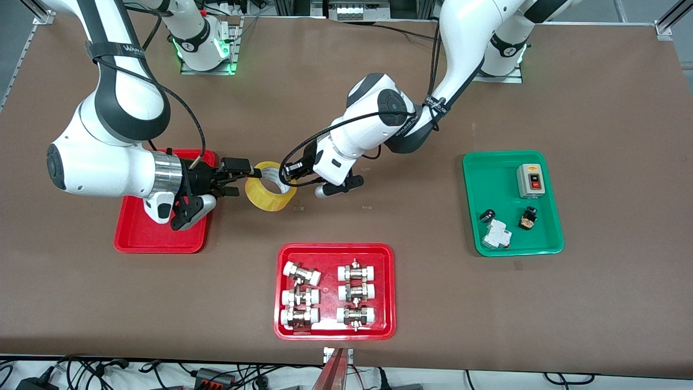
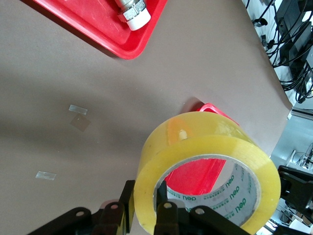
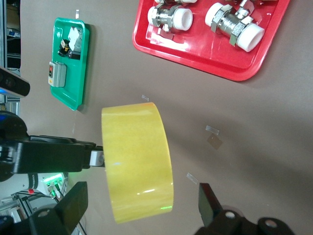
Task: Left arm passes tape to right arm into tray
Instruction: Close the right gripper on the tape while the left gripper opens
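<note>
Brown matting covers the whole table, and my two bases stand along the top edge of the front view. At the middle of that frame I hold the tape [image 1: 269,187] up in the air, between my two grippers. My left gripper [image 1: 285,172] comes from the upper right of the frame and its fingers [image 2: 166,218] are closed over the wall of the roll, one inside the pale core and one outside. My right gripper [image 1: 236,177] comes from the left part of the frame, and its jaws stand wide, one finger on each side of the yellow roll. In the right wrist view a gap shows between each finger [image 3: 209,200] and the tape, so this gripper does not hold it.

Under my right wrist, at the left of the front view, lies the plain red tray [image 1: 141,238]. It is partly covered by my arm. The roll hangs over the bare table just beside this tray, not over it.

Low in the centre of the front view is a second red tray [image 1: 335,333] with six white and metal pipe fittings [image 1: 301,274] in two columns. At the right of the frame a green tray [image 1: 471,195] carries a grey switch box [image 1: 530,181] and a few small electrical parts.
</note>
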`<action>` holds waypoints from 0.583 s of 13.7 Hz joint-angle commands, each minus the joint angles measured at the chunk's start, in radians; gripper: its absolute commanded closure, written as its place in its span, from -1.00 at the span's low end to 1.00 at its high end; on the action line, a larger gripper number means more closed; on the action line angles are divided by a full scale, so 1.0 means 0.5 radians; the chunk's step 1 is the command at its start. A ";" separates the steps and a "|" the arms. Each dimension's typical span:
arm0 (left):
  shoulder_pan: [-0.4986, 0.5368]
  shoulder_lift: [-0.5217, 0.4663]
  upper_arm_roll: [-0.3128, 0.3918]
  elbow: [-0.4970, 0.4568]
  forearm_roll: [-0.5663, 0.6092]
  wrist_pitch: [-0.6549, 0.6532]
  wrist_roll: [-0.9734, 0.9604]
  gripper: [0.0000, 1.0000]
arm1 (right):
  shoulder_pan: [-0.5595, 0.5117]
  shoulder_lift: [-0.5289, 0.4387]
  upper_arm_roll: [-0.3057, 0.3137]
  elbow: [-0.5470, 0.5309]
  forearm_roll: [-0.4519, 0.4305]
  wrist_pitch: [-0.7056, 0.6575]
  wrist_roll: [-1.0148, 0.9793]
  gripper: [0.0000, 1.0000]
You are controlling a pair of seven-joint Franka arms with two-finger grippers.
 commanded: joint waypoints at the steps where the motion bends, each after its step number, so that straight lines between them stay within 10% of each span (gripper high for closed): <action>1: -0.032 0.036 0.020 0.105 -0.034 0.022 -0.020 0.85 | 0.000 0.052 -0.013 0.041 0.056 -0.009 -0.096 -1.00; 8: -0.035 0.067 0.020 0.145 -0.031 0.025 -0.042 0.85 | -0.003 0.089 -0.013 0.078 0.141 -0.009 -0.207 -0.90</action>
